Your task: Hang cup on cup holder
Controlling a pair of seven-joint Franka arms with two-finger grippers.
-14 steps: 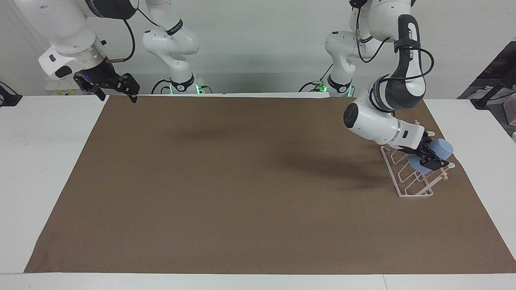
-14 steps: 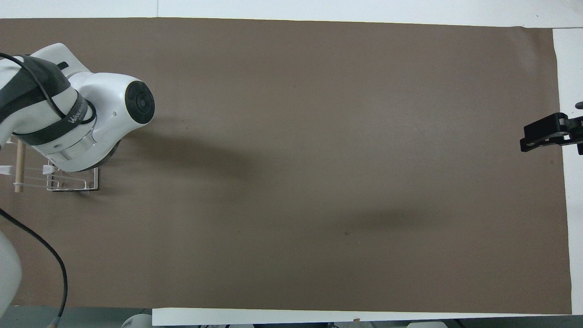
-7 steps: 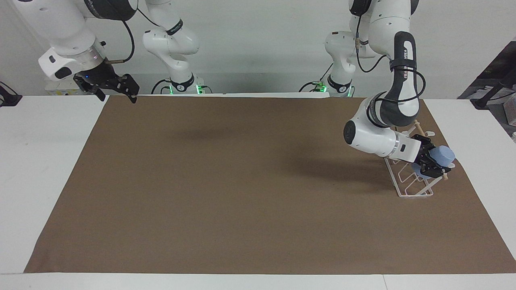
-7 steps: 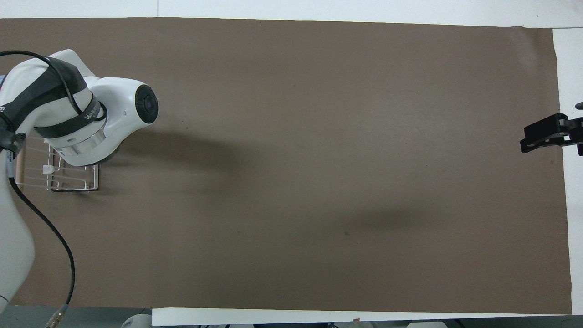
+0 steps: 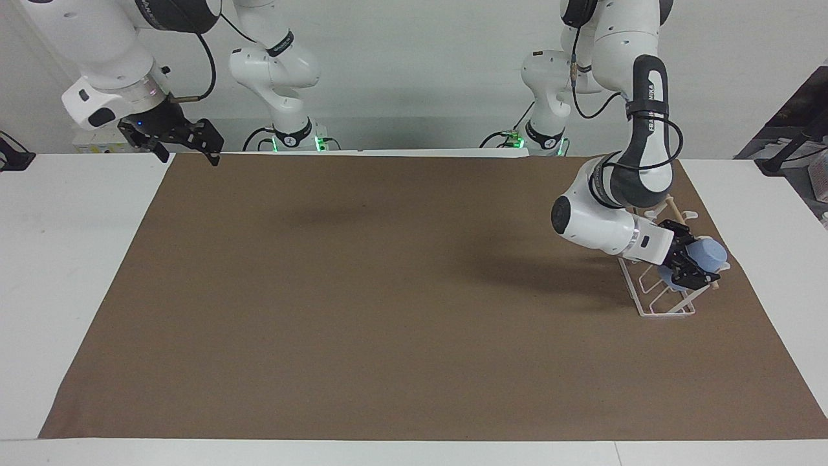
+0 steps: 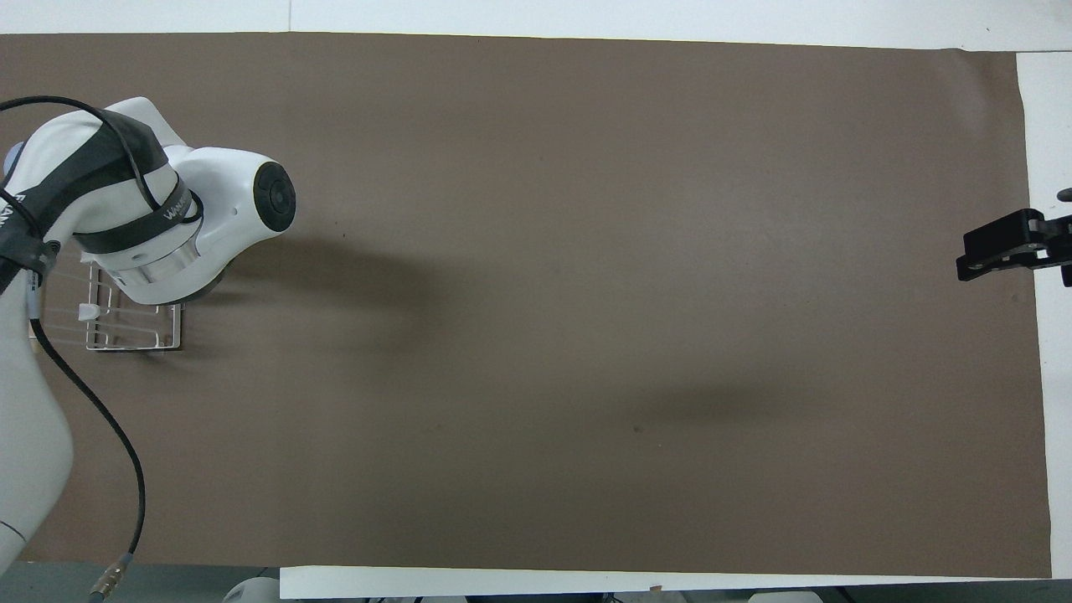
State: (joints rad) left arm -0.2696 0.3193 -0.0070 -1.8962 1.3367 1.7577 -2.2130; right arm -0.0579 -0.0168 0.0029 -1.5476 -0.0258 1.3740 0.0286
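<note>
— While our right gripper (image 5: 187, 139) is waiting, fingers open, where are we holding the cup (image 5: 706, 254)?
— Our left gripper (image 5: 687, 264) is clamping it over the holder (image 5: 653, 304); we're likely seating it, then releasing.

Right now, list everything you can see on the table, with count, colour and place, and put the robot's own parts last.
cup: one, light blue, lying tilted over the cup holder's top, in the left gripper.
cup holder: one, white wire with a wooden dowel, on the mat at the left arm's end of the table.
mat: one, brown, covering most of the table.
table: one, white, showing round the mat.
left gripper: one, black, shut on the cup over the cup holder.
right gripper: one, black, waiting over the mat's edge at the right arm's end.
</note>
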